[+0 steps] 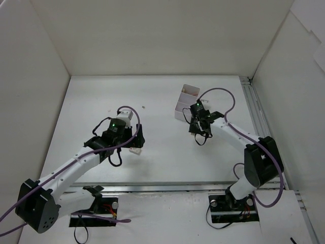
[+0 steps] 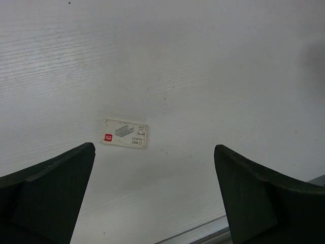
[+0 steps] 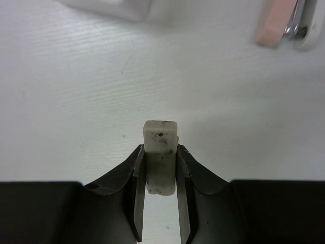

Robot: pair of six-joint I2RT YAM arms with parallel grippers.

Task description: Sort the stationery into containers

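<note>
Two arms: both stretch from the near edge over the white table [image 1: 167,162], the left arm on the left half, the right arm towards the far right.
Left side: the left gripper [image 2: 154,150] stands wide open and holds nothing; its black fingers [image 2: 56,188] hang above the table.
Under the left side: a small flat white cardboard box [image 2: 124,133], with a red mark and a grey drawing on its label, lies flat on the table. In the wrist view it is ahead of the open jaws and between them, touching neither finger.
Right side: the right gripper [image 3: 160,152] is clamped on an off-white rectangular eraser block [image 3: 161,133] with dark smudges. Both pads press its long sides, and its end sticks out past the fingertips.
Lifted or resting: the eraser block is lifted off the table.
Container: the white open-top divided box [image 1: 189,92] sits on the far right part of the table, just beyond the right wrist.
Nearby: a pale pink piece [image 3: 277,25] with a shiny metal part lies on the table at the upper right of the right wrist view, apart from the held eraser block.
</note>
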